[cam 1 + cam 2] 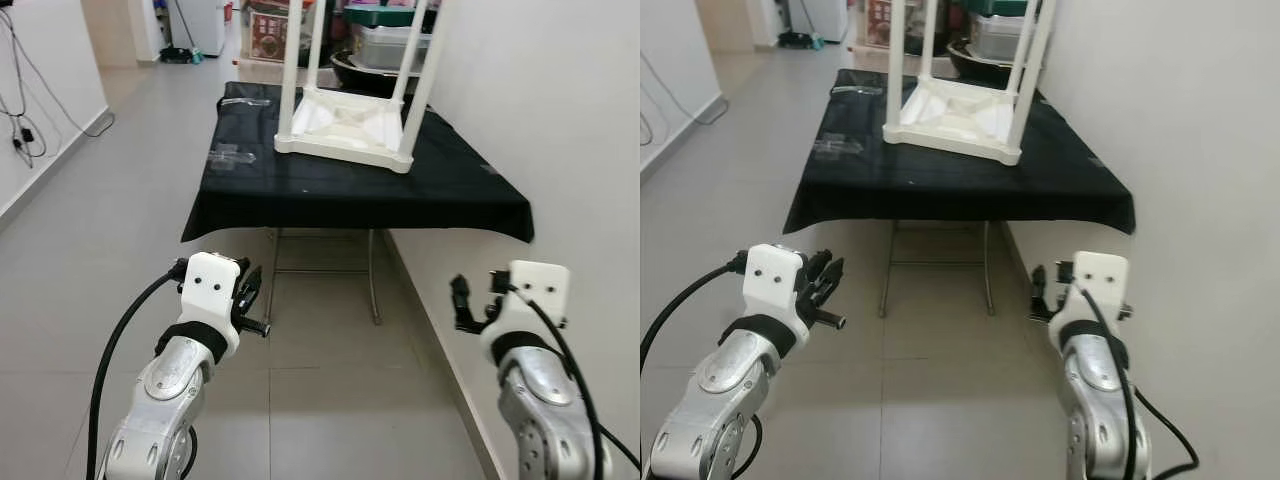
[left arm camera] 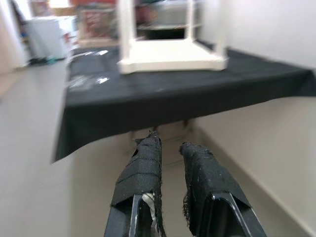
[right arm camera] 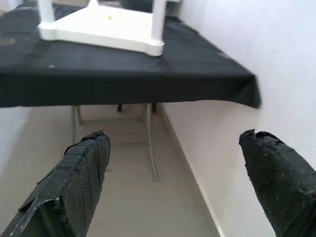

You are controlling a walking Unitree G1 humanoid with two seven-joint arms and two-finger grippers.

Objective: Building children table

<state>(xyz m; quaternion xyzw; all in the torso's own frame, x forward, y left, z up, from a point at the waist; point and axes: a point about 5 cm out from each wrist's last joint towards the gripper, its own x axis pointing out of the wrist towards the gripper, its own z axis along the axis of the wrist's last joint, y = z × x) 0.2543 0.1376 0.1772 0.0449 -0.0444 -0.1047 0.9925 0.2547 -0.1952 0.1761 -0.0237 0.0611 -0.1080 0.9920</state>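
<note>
A white children's table (image 1: pixel 345 125) lies upside down on a table draped in black cloth (image 1: pixel 330 190), its legs (image 1: pixel 291 60) pointing up. Both grippers hang low in front of the cloth's near edge, above the floor and well short of the white table. My left gripper (image 1: pixel 250 295) has its fingers (image 2: pixel 143 168) close together with nothing between them. My right gripper (image 1: pixel 468 300) is open, its fingers (image 3: pixel 79 173) spread wide and holding nothing.
Pieces of clear tape lie on the left part of the black cloth. The table's right side runs along a white wall (image 1: pixel 560 120). Stacked bins (image 1: pixel 385 40) stand behind it. Tiled floor (image 1: pixel 110 220) stretches to the left, with cables (image 1: pixel 20 130) on the left wall.
</note>
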